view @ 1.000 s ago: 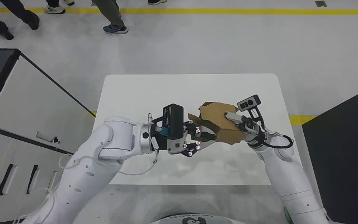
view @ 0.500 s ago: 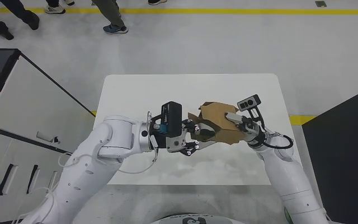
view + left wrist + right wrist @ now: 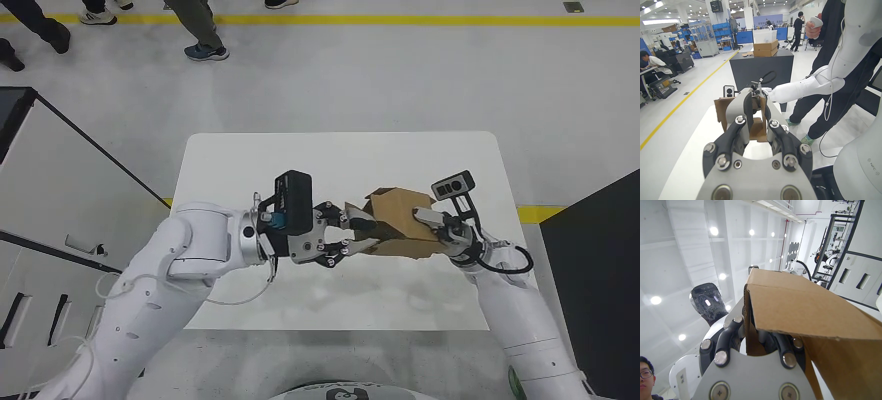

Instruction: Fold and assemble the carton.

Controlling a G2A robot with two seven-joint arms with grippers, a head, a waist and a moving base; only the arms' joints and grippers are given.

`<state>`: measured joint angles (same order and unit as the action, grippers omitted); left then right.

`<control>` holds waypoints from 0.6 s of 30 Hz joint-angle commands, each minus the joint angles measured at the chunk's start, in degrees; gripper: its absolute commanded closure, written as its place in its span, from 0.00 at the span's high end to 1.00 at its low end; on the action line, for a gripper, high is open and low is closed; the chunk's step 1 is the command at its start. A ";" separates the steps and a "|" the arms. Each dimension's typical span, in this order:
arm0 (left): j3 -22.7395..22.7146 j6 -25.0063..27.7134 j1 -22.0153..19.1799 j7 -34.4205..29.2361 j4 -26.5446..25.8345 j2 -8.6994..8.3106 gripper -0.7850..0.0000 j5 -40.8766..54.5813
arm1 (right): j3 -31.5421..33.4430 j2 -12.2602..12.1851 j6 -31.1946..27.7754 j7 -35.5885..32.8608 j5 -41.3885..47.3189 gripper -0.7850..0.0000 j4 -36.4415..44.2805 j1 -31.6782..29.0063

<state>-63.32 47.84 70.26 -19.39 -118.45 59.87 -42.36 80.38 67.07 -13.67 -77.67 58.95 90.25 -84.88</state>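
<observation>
We see the carton (image 3: 400, 215) over the table (image 3: 340, 165), right of its middle and about halfway between the near and far edges, between the two grippers. Its long axis runs across the table from one gripper to the other. The open end, with its loose flaps splayed, points at the left gripper (image 3: 360, 230), and the closed brown panel faces up. From the left wrist view we look straight into that open end. There the left gripper's fingers (image 3: 736, 109) stand apart at the mouth of the carton, clamping nothing, with one upright wall just beside one of them. At the opposite end the right gripper (image 3: 425, 222) is closed on the carton's wall. In its own wrist view the corrugated edge runs down between its fingers, one finger tight against the outside and the other mostly hidden inside. We cannot tell whether the carton's underside rests on the table or hangs just above it. The table is white with rounded corners and stands on a pale grey floor (image 3: 560, 90). A yellow line (image 3: 400, 19) crosses the floor on the far side. A black stand (image 3: 761, 70) past the table's right end carries stacked flat boxes (image 3: 765, 49), and a dark-framed white cabinet (image 3: 60, 190) stands off the left end.
</observation>
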 commanded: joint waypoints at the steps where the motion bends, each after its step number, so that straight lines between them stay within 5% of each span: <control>1: -0.51 -0.08 0.00 0.18 -0.08 -0.06 0.22 -0.18 | 0.22 -0.02 -0.06 -0.27 0.26 0.00 -0.13 -0.09; 3: -1.16 -0.23 0.01 0.52 -0.20 -0.12 0.14 -0.29 | 0.43 -0.02 -0.16 -0.37 0.51 0.00 -0.28 -0.18; 4: -1.54 -0.31 0.02 0.51 -0.18 -0.17 0.00 -0.53 | 0.49 -0.02 -0.19 -0.47 0.70 0.00 -0.32 -0.23; 18: -4.43 0.04 1.18 2.08 0.30 -0.56 0.00 -0.59 | 1.01 0.08 -0.70 -2.22 3.16 0.00 -0.77 -0.25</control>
<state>-67.80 48.07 71.34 -17.36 -118.16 59.30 -42.95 81.39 67.15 -14.37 -79.89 62.10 89.48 -85.13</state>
